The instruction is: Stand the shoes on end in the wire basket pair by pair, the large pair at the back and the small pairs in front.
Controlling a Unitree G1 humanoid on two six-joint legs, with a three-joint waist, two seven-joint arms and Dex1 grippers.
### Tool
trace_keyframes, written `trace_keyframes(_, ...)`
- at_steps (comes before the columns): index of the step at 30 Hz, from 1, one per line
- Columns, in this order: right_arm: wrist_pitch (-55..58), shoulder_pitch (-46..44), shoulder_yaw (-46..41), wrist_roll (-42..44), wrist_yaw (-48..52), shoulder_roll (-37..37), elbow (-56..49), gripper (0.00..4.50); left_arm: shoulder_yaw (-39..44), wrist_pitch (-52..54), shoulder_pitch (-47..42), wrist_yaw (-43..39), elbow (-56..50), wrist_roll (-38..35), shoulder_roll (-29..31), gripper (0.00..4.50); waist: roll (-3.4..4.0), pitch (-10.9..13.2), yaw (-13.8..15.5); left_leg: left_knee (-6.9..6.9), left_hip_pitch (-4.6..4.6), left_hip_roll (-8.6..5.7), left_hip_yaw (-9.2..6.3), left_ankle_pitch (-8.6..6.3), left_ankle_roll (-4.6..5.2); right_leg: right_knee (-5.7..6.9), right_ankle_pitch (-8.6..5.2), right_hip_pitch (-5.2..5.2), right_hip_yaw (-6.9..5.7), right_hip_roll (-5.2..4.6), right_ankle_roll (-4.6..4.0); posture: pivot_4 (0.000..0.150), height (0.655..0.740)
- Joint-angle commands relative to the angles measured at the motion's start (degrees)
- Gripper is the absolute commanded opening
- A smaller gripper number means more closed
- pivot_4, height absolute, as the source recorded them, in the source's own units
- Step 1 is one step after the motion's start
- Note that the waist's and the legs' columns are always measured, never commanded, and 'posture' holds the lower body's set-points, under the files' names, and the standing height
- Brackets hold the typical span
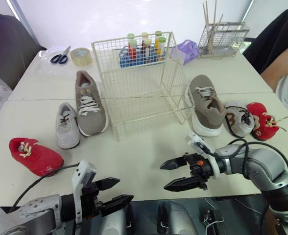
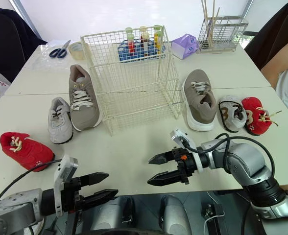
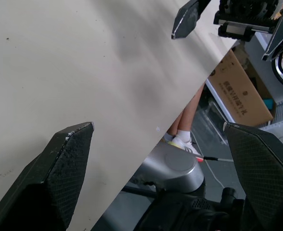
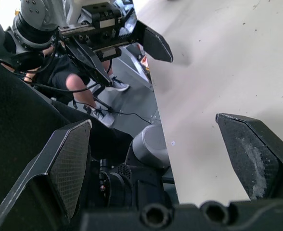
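Both pincers hang released and empty low in the frame, the left pincer (image 1: 112, 192) at lower left and the right pincer (image 1: 180, 173) at lower centre, over bare desk (image 1: 144, 152). The basket (image 1: 139, 83) at upper centre holds nothing yet. I'd start with the large pair, the tan shoe (image 1: 89, 104) left of it and its mate (image 1: 206, 105) on the right. Grip each across the heel so it stands toe-down against the back wall. Behind, a blue rack (image 1: 134, 59) carries bottles, and a wire holder (image 1: 221, 39) holds sticks.
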Motion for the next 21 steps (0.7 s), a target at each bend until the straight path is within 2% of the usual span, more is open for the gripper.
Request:
trace_keyframes(1,-1.1,-0.64,0.09,0.08,0.92,0.19,-1.48,4.5,1.39,-1.21,0.14,-0.77,-0.79,0.07,0.19,4.48,0.0,0.0,0.01,0.0,0.0,0.0,0.0,0.0,0.0,0.0,0.0,0.0,0.0,0.0,0.0,0.15,0.74)
trace_keyframes(9,-1.5,-0.78,0.67,0.02,0.28,1.0,-1.45,4.5,2.04,-0.3,-1.21,0.09,-0.39,-3.62,-0.1,4.48,0.0,0.0,0.0,0.0,0.0,0.0,0.0,0.0,0.0,0.0,0.0,0.0,0.0,-0.01,0.0,0.15,0.74)
trace_keyframes(21,-1.61,-2.15,-0.68,0.44,-1.63,3.19,-1.08,4.5,1.94,-0.22,-3.25,0.14,0.82,-4.71,0.28,4.48,0.0,0.0,-0.02,0.0,0.0,0.0,0.0,0.0,-0.01,0.0,0.0,0.01,0.0,0.01,0.0,0.15,0.74)
